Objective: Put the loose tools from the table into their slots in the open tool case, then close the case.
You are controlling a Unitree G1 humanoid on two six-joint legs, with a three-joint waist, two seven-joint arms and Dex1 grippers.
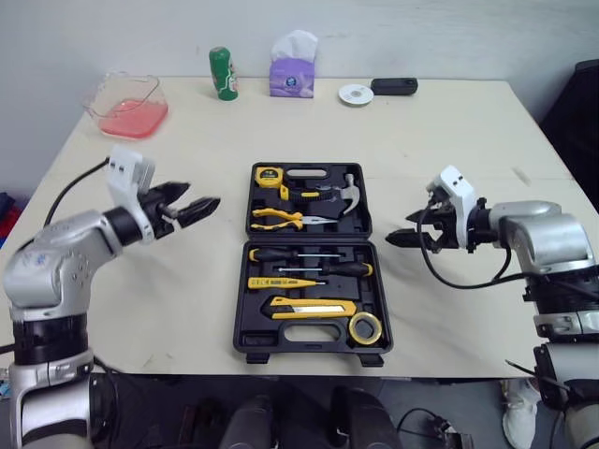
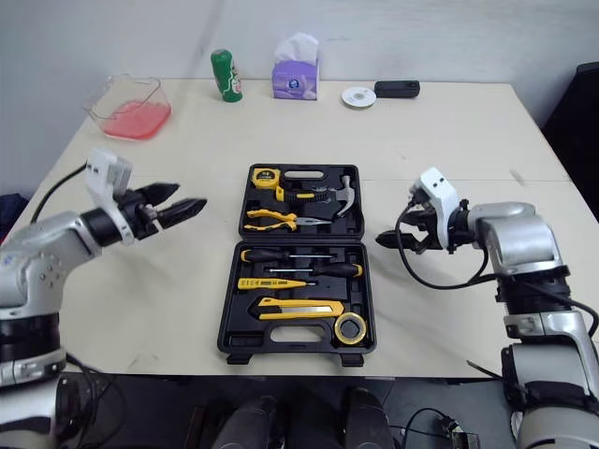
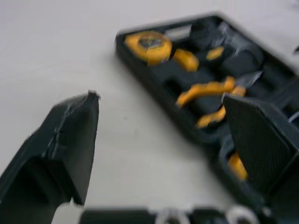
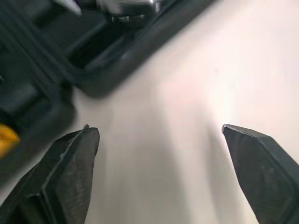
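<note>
The black tool case [image 1: 245, 309] lies open and flat in the middle of the table. Its far half holds a yellow tape measure [image 1: 269, 175], yellow-handled pliers [image 1: 273, 219] and a hammer [image 1: 350, 194]. In the near half sit screwdrivers [image 1: 309, 269], a yellow utility knife [image 1: 312, 307] and a roll of tape [image 1: 365, 326]. My left gripper [image 1: 197, 201] hovers open and empty to the left of the case's far half, which its wrist view shows past the fingers [image 3: 70, 140]. My right gripper [image 1: 401, 234] is open and empty just right of the case's hinge line, over bare table [image 4: 159, 128].
Along the table's far edge stand a clear container of red liquid [image 1: 126, 105], a green can [image 1: 223, 73], a purple tissue box [image 1: 293, 70], a white disc [image 1: 356, 94] and a black device [image 1: 394, 86]. Bare tabletop [image 1: 168, 290] flanks the case on both sides.
</note>
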